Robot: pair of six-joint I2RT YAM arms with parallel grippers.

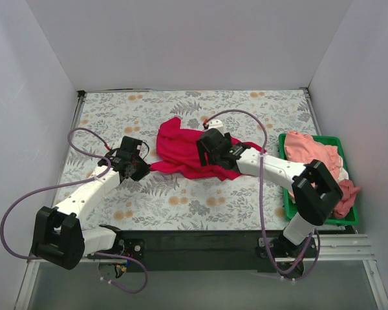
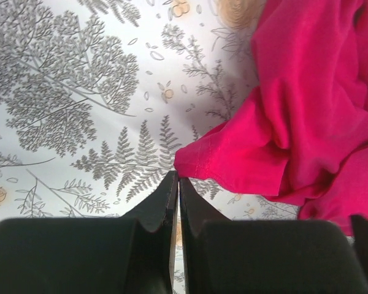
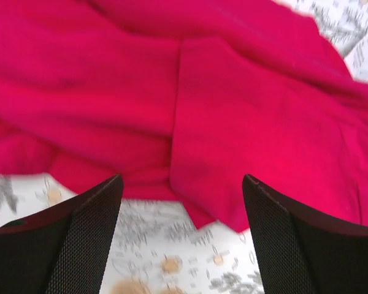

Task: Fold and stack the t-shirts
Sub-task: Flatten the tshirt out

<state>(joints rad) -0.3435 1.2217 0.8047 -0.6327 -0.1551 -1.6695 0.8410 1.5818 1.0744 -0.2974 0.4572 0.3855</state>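
Crimson red t-shirt lies mid-table, crumpled into an uneven heap. No flat panel, no crisp fold line; a loose flap lies doubled over in the right wrist view, and a hemmed corner trails toward the left.

Salmon pink t-shirt sits bunched in the green bin at the right edge. Dusty maroon-pink t-shirt is bundled at the bin's near end, partly behind the right arm's elbow.

Right gripper hangs over the near side of the red heap, fingers spread wide with nothing between them; the cloth lies just beyond the tips. Left gripper sits low over the floral table, fingers pressed together, tips pinching the hemmed corner.

Progress, by my read: early. Nothing folded, nothing stacked. The red shirt needs spreading flat before any fold; two shirts have yet to leave the bin.
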